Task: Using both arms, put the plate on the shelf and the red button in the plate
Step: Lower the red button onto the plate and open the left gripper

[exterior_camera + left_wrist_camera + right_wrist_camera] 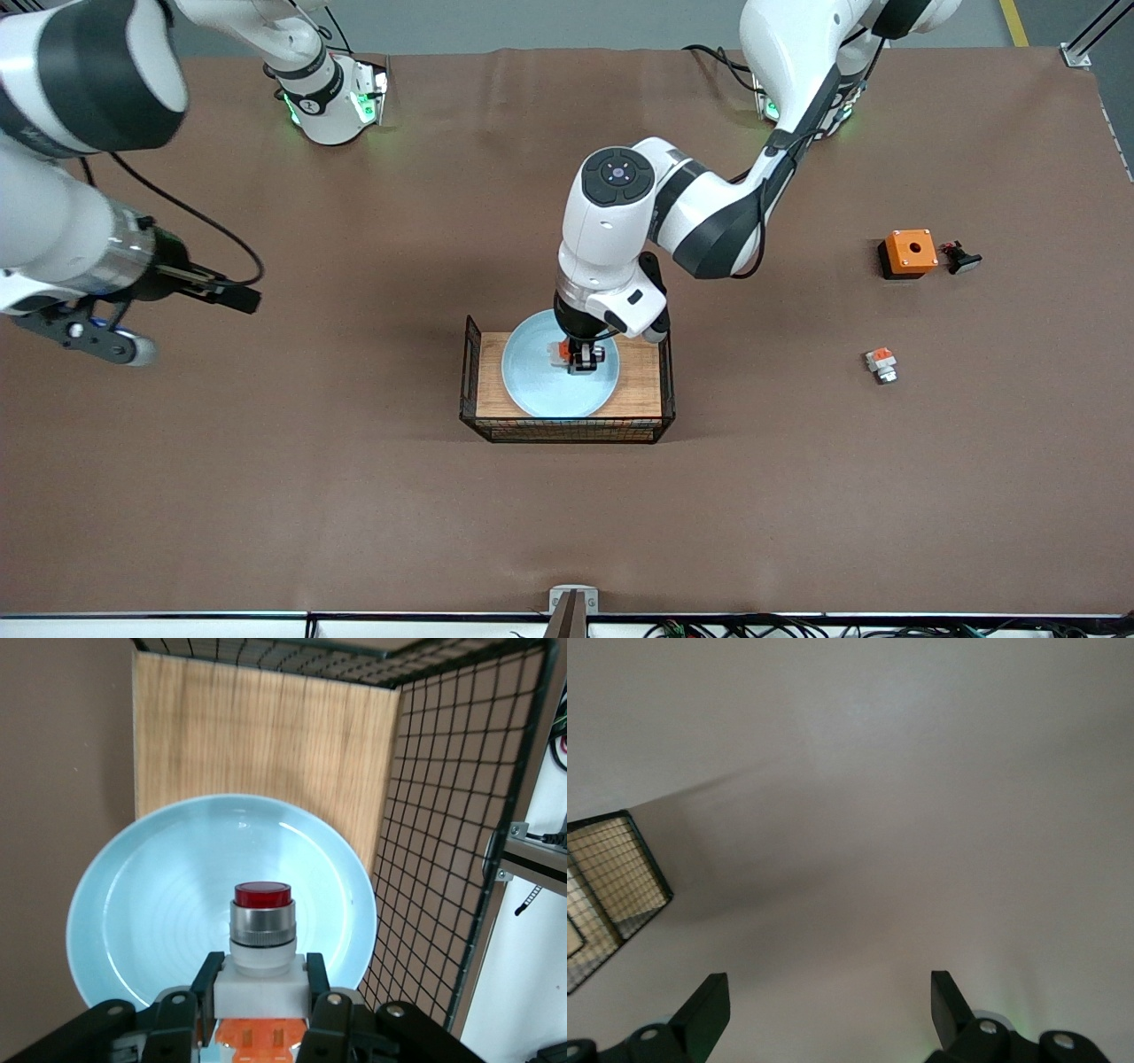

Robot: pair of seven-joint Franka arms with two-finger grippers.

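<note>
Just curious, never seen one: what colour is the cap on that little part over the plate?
Dark red, on the red button; clearest in the left wrist view.

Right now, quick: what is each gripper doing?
Left gripper: jaws shut on the red button, over the plate.
Right gripper: jaws open, holding nothing, moving over the table at the right arm's end.
</note>
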